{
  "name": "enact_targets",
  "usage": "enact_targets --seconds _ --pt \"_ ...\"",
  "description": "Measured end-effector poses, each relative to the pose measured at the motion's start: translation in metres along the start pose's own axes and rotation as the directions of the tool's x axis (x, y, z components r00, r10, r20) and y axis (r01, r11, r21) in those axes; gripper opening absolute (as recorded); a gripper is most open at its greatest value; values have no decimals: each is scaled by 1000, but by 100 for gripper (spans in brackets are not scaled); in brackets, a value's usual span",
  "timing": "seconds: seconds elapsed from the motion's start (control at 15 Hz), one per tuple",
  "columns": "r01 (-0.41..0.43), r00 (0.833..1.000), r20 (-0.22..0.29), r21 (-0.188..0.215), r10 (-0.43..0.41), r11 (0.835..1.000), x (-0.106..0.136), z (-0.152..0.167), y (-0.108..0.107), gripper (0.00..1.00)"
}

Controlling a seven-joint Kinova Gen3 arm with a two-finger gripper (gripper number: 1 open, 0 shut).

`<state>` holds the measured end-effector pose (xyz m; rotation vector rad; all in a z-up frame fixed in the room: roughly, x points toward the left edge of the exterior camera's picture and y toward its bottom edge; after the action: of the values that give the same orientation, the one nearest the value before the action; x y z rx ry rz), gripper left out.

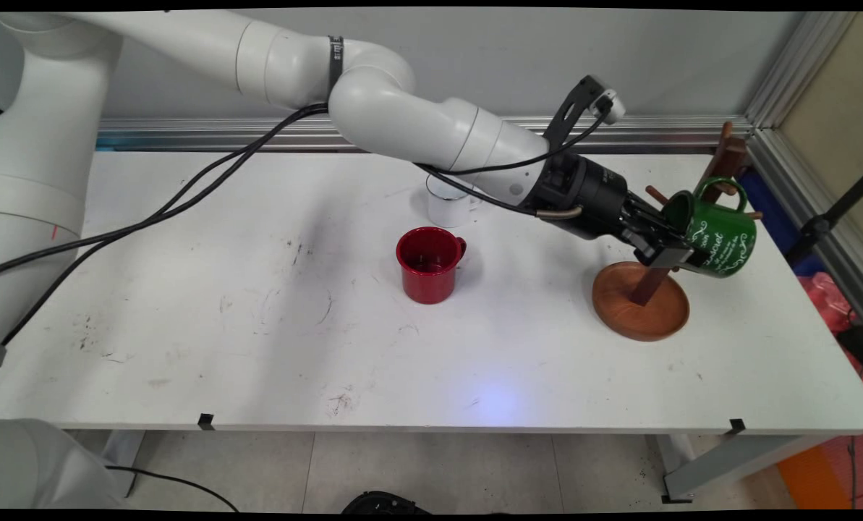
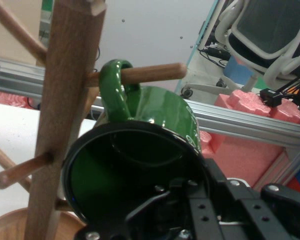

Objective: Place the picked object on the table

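The hand (image 1: pixel 666 235) pinches the green mug (image 1: pixel 717 235) by its rim, one finger inside the mouth and the other against the outer wall. The mug is tipped on its side with its mouth turned back toward the arm, held up beside the post of the mug tree (image 1: pixel 720 163). In the hand view the mug's handle (image 2: pixel 115 87) is looped over one of the tree's pegs (image 2: pixel 150 73), the peg's tip showing through past the loop. So the mug appears to be threaded on the peg, though the hand has not let go, and I cannot tell whether the peg bears the weight.

The tree stands on a round wooden base (image 1: pixel 641 300) directly below the mug. Other pegs on the post show bare.

Well apart from the tree, toward the arm's side of the counter (image 1: pixel 257 362), a red mug (image 1: pixel 430 264) stands upright, mouth up, handle turned toward the tree. Just behind it, partly hidden under the arm, stands a white mug (image 1: pixel 447 206). Neither is on the tree.
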<state>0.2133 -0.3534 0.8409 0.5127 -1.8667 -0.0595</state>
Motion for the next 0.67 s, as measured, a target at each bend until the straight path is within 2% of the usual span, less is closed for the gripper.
enact_targets --seconds 0.67 --pt "-32 999 -3 -33 32 999 13 -13 14 0"
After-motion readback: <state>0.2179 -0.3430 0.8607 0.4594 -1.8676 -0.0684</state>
